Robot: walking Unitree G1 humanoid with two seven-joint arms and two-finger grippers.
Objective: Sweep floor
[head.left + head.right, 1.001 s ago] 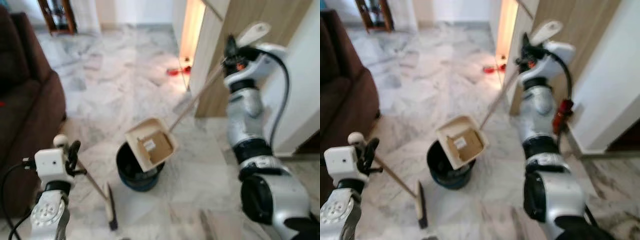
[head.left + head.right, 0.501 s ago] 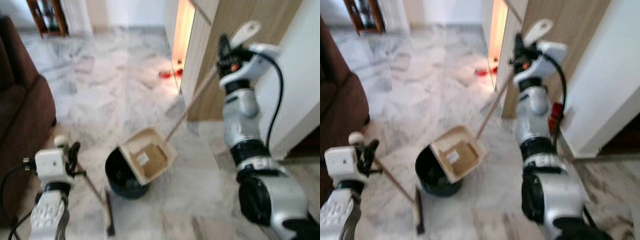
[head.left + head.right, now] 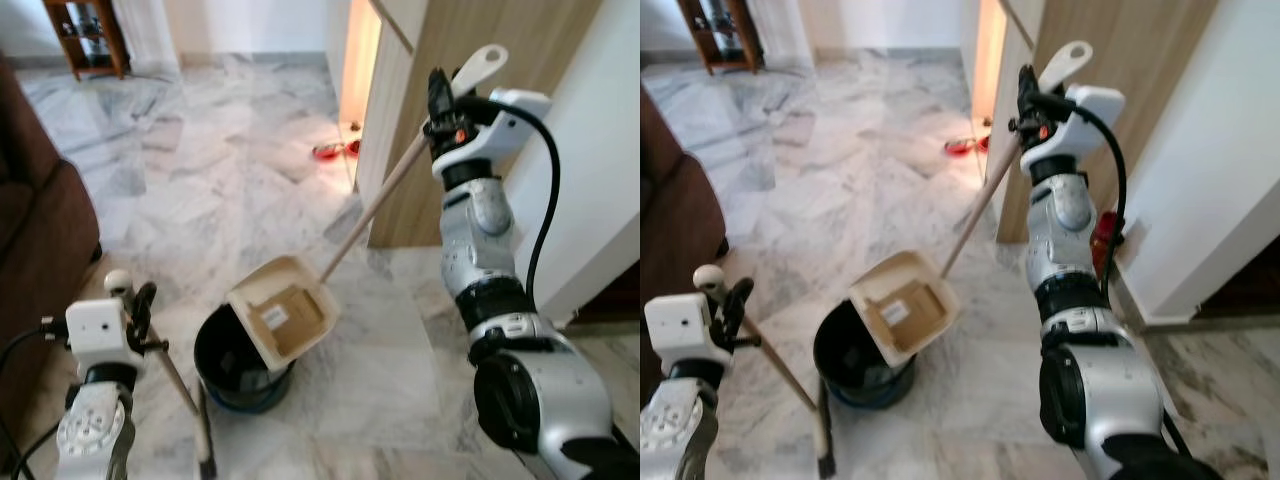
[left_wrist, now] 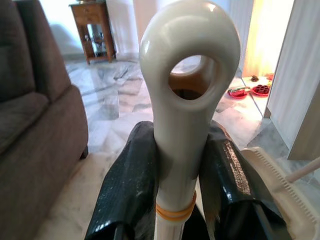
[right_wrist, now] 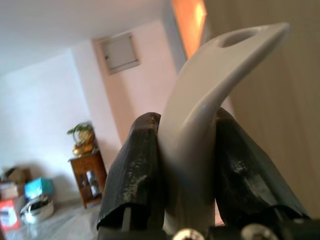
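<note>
Marble floor — black bucket, broom head, red dishes.

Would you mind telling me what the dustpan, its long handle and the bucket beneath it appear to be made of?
Dustpan: looks like matte cream plastic, moulded in one piece with thin walls. Its long handle: a pale tan pole, wood or coated metal, I cannot tell; the glossy looped end cap clamped in the right gripper reads as smooth plastic. Bucket: dark, slightly shiny, probably plastic.

Bucket sits mid-floor, the dustpan tipped over its rim, handle running up to the right. Broom stands just left of the bucket; sofa further left (door behind, to the right).
</note>
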